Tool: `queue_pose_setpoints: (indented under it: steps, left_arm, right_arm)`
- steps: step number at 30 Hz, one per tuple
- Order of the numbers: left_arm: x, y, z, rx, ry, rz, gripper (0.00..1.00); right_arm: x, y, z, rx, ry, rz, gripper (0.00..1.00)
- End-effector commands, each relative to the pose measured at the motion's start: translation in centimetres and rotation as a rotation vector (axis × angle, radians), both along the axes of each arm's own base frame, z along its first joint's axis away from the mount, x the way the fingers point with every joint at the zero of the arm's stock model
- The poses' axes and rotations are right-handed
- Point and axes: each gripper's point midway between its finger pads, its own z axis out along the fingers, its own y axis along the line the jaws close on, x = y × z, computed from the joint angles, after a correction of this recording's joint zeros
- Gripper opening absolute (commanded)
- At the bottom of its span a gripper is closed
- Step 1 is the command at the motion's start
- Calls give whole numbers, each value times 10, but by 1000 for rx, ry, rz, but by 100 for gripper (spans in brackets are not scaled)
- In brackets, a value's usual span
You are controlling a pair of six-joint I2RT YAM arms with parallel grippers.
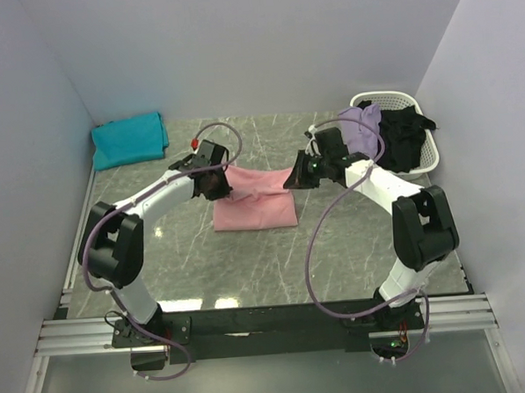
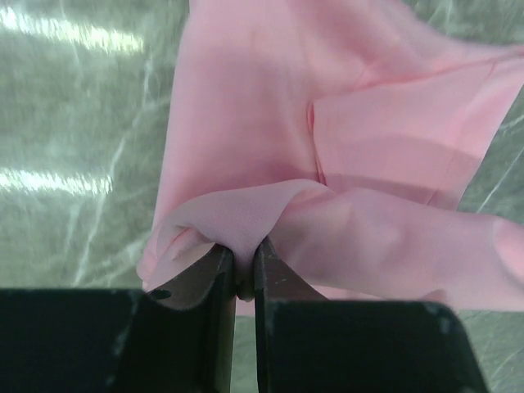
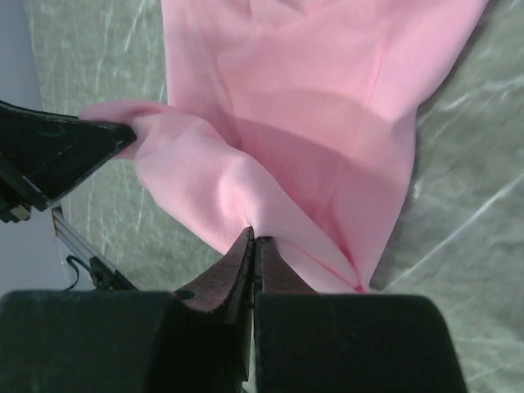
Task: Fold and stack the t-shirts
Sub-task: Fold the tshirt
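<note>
While the pink t-shirt [image 1: 255, 213] is held up by one edge at the middle of the table [image 1: 353, 244], a fold is judged to be under way. A bunched corner of the cloth is pinched tight by the left gripper [image 2: 243, 250]. The other end of the same edge is clamped by the right gripper [image 3: 253, 239], whose jaws are pressed together on a thin layer of fabric. The near part of the shirt is spread flat on the table, and the gripped edge is raised and stretched between the two grippers.

For the fold to be done well, both corners should be carried together at equal height and pace. The edge should be kept taut so that no crease is dragged in, and it should be laid square before either grip is released. A slip is thought likelier on the left, where the cloth is bunched rather than flat.

Farther back on the left, a teal t-shirt [image 1: 129, 140] is seen folded in the table's corner, well apart from the pink one. At the far right, a lavender t-shirt [image 1: 362, 125] and a black t-shirt [image 1: 400, 141] are held crumpled in a white basket [image 1: 429, 157] and are judged not yet folded.
</note>
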Motion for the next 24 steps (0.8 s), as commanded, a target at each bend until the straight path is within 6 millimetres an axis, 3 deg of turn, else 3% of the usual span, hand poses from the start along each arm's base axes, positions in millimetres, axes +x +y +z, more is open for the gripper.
queue_pose_setpoints:
  steps: [1,4,9,17,21,22,23,24]
  left_arm:
    - [44,-3,44,-40,-131,-25,11]
    - [59,-1,48,-50,-150,-31,11]
    - [77,-5,37,-68,-140,-58,11]
    - [112,0,15,-88,-156,-50,5]
    - [139,-7,23,-163,-230,-90,12]
    - [147,-4,24,-169,-245,-89,15]
    - [154,-4,18,-172,-245,-90,19]
    - [163,-6,25,-182,-274,-96,30]
  right_arm:
    - [29,-3,17,6,-65,10,0]
    - [42,-6,15,9,-63,0,0]
    - [63,-2,13,24,-64,-6,0]
    - [102,1,-24,13,-47,-40,0]
    - [133,-1,-29,5,-87,-76,0]
    - [138,-3,-39,-4,-72,-84,0]
    - [150,-5,-34,-16,-104,-106,2]
    - [156,-6,-33,-22,-117,-107,4]
